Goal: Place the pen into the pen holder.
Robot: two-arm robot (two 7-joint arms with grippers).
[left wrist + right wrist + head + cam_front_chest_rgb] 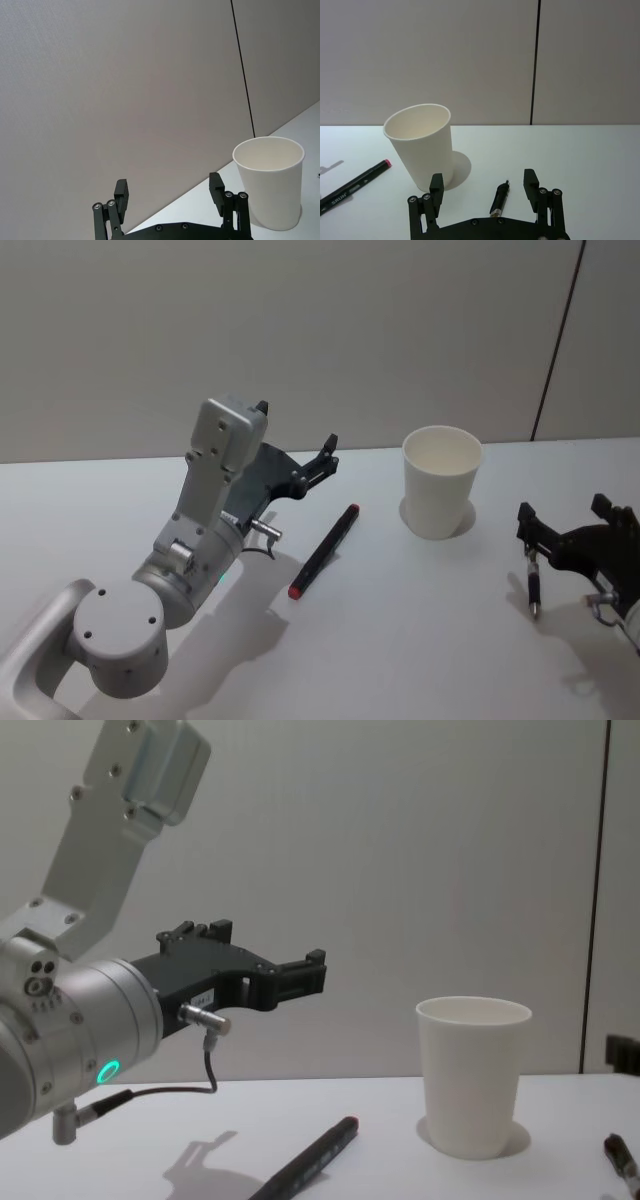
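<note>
Head view: L gripper [295, 428] open, empty, near red-tipped pen [323, 551]; R gripper [562, 508] open, empty; best lower L square across mid-barrel.

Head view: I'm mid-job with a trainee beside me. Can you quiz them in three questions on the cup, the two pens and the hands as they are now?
1. True or false: the paper cup stands upright with no pen inside it.
2. Which hand hangs low over the short dark pen on the table?
3. The left hand, raised off the table near the long red-tipped pen, is: A) shut on that pen; B) open and holding nothing; C) inside the cup.
Key: 1 true; 2 the right hand, which is open; 3 B.
</note>
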